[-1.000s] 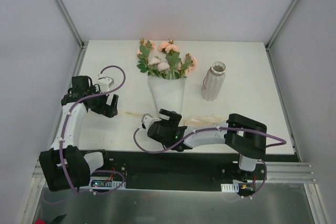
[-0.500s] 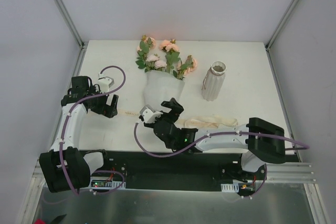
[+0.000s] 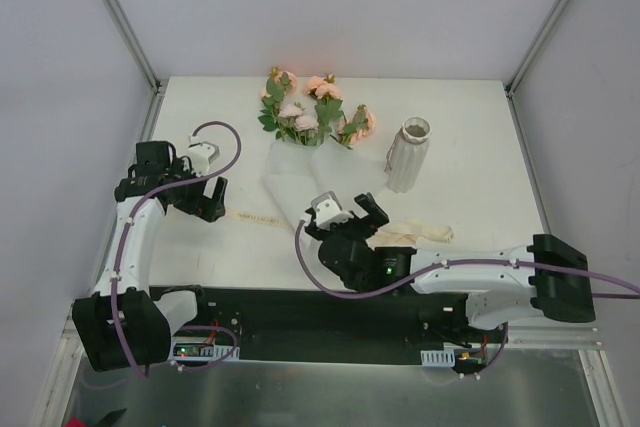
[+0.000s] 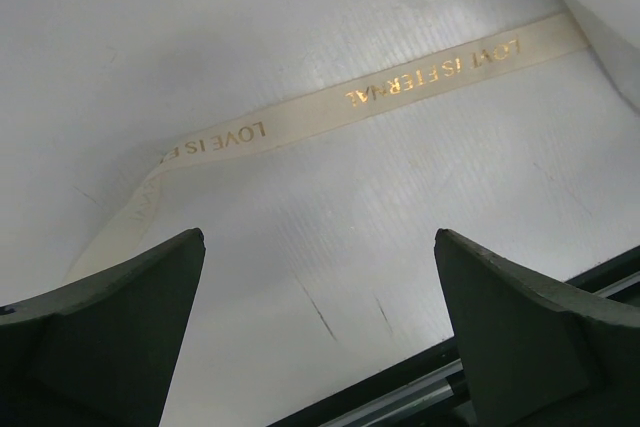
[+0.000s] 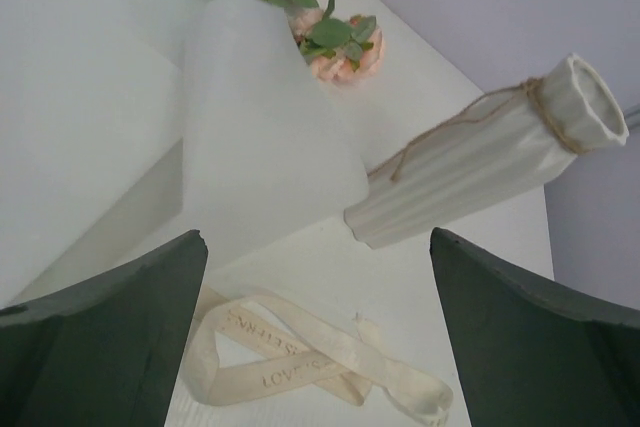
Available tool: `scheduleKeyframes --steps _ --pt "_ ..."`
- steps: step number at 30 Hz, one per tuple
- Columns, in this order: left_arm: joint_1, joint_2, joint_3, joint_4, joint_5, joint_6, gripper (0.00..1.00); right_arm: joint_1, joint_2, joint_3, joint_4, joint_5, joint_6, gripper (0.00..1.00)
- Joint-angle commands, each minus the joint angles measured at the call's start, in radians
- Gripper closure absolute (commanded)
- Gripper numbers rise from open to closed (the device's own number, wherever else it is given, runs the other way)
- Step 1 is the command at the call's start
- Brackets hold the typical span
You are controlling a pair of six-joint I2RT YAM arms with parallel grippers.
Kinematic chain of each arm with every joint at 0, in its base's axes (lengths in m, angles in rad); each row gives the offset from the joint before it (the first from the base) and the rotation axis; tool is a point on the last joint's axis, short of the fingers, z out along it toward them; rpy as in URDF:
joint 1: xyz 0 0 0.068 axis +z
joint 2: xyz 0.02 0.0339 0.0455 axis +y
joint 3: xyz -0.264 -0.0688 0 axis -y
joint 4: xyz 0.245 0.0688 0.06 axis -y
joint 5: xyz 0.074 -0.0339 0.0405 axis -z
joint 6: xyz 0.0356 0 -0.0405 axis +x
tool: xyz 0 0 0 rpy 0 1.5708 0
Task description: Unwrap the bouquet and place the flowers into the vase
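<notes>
1. Presently, the bouquet lies flat on the counter, towards the far edge, with its blooms pointing away from me.
2. The ribbon is off the bundle and lies slack on the counter near my base edge, so nothing ties the wrap. I judge this is why the paper sits loose and flared rather than as a tight cone.
3. My right jaws stand wide apart and hold nothing. They are moving high above the paper's near right part, which is not well placed for taking a loose flap to peel it back.
4. My left jaws are also apart and empty. They hang over the ribbon's left stretch, well clear of the bouquet.
5. Paper as container: the flowers rest inside it. Heads and leaves show past its far edge, but the stems are hidden.
6. The vase stands upright to the right of the bouquet, apart from it, with twine round its neck. No stem is in its mouth, and I cannot see deeper inside.
</notes>
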Motion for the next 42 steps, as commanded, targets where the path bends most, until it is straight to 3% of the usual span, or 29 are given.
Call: scheduleKeyframes --steps 1,3,5,7,8,9,12,17,22,28,31,38,42 --pt "-0.076 -0.03 0.084 -0.038 0.031 -0.024 0.01 0.029 -0.123 0.011 -0.361 0.11 0.371 0.03" --pt "-0.162 -0.024 0.113 -0.036 0.016 -0.046 0.01 0.058 -0.156 0.029 -0.565 0.157 0.499 0.03" --pt "-0.219 0.011 0.16 -0.038 0.008 -0.077 0.01 0.075 -0.19 0.08 -0.736 0.194 0.733 0.03" --pt "-0.288 0.057 0.203 -0.036 0.011 -0.099 0.01 0.097 -0.2 0.129 -1.056 0.246 0.925 0.03" --pt "-0.311 0.115 0.252 -0.036 0.005 -0.112 0.01 0.1 -0.196 0.191 -1.176 0.259 1.167 0.03" --pt "-0.348 0.145 0.277 -0.035 -0.006 -0.117 0.01 0.108 -0.185 0.219 -1.408 0.274 1.279 0.03" --pt "-0.431 0.27 0.366 -0.016 -0.049 -0.119 0.01 0.141 -0.115 0.316 -1.697 0.299 1.577 0.03" --pt "-0.512 0.505 0.531 -0.013 -0.035 -0.116 0.01 0.166 0.048 0.439 -1.859 0.343 1.712 0.03" --pt "-0.545 0.657 0.644 -0.016 -0.041 -0.106 0.01 0.174 0.005 0.471 -1.858 0.365 1.73 0.03" --pt "-0.597 0.605 0.671 -0.015 -0.046 -0.085 0.01 0.168 -0.059 0.468 -1.858 0.38 1.722 0.03" --pt "-0.63 0.655 0.686 -0.003 -0.098 -0.061 0.01 0.155 -0.062 0.47 -1.858 0.382 1.724 0.03" --pt "-0.742 0.743 0.922 -0.007 -0.191 -0.063 0.01 0.135 -0.093 0.422 -1.858 0.351 1.772 0.03" --pt "-0.805 0.737 0.949 -0.006 -0.253 -0.045 0.01 0.125 -0.124 0.388 -1.858 0.34 1.785 0.03"
